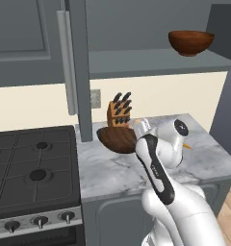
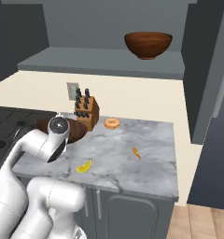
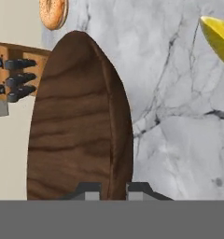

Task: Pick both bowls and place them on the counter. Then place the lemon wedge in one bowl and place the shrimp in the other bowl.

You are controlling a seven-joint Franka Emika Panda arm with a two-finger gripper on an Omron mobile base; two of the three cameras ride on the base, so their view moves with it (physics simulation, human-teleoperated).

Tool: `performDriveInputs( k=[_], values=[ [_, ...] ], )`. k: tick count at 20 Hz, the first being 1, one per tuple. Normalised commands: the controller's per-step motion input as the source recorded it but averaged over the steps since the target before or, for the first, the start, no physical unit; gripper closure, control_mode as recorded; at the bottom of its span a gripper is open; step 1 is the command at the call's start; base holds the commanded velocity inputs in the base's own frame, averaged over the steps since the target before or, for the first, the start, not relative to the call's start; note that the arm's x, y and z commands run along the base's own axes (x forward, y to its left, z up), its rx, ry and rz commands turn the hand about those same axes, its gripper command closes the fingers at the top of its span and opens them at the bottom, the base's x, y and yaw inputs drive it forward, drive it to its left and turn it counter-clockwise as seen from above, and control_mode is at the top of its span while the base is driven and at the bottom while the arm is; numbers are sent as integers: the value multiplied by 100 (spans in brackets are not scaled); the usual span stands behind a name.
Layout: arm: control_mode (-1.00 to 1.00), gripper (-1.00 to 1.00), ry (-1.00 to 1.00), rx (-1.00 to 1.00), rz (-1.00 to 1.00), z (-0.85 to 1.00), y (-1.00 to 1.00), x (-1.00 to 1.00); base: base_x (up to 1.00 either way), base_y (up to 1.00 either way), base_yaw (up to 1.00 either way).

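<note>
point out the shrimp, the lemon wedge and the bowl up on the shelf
shrimp [image 2: 112, 123]: right base view, on its body.
lemon wedge [image 2: 84, 166]: right base view, its middle.
reddish-brown bowl [image 2: 148, 45]: right base view, its outer wall.

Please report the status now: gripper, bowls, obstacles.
Gripper shut on dark brown bowl, above counter. Reddish-brown bowl on shelf. Knife block close behind.

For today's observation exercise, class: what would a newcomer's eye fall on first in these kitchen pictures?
First, the wide, shallow, dark brown wooden bowl, tilted on edge in the white robot arm's hand over the marbled stone counter. Next, the smaller reddish-brown wooden bowl sitting alone on the grey shelf above. Then the small things on the counter: a bright yellow lemon wedge near the front edge and a small orange shrimp further right.
</note>
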Motion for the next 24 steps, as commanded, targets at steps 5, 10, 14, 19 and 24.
performDriveInputs(
  k=[5, 10, 14, 19, 24],
  values=[
    [-100, 100, 17, 0, 0, -63, 40, 37, 0, 0, 0],
    [-100, 100, 16, 0, 0, -63, 23, 30, 0, 0, 0],
    [-100, 100, 7, 0, 0, -60, 12, 22, 0, 0, 0],
    [-100, 100, 8, 0, 0, -42, 1, 1, 0, 0, 0],
    [-100, 100, 6, 0, 0, -6, 0, -2, 0, 0, 0]
  ],
)
